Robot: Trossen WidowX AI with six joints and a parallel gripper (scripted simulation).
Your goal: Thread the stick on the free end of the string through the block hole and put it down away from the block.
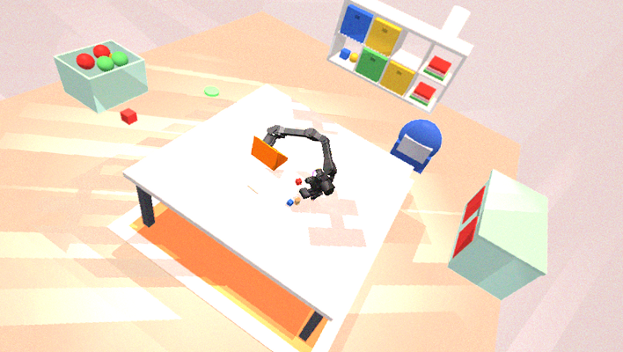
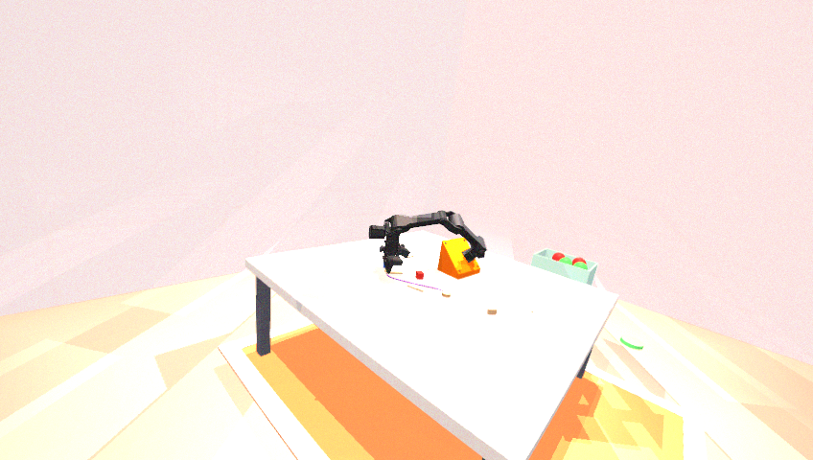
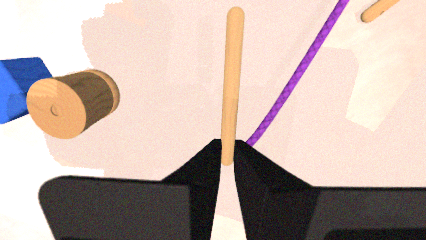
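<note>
My gripper [image 2: 389, 269] [image 3: 227, 146] is shut on one end of the thin wooden stick [image 3: 232, 75] [image 2: 397, 272]. The stick's far end sticks out ahead of the fingertips. The purple string [image 3: 295, 82] [image 2: 414, 283] runs from behind the right finger to the round wooden button [image 2: 446, 294]; its join to the stick is hidden. A small brown block [image 2: 491, 311] lies on the table beyond the button, away from the gripper; no hole can be made out in it. How high the stick is above the table is hard to tell.
A wooden spool [image 3: 72, 104] [image 1: 297, 201] lies beside a blue cube [image 3: 22, 85] [image 1: 290, 202]. A red cube [image 1: 298, 182] [image 2: 419, 274] lies near the gripper. Loose sticks [image 2: 415, 287] [image 3: 380, 10] [image 1: 252, 189] lie about. An orange wedge [image 1: 267, 153] [image 2: 451, 262] stands by the arm's base.
</note>
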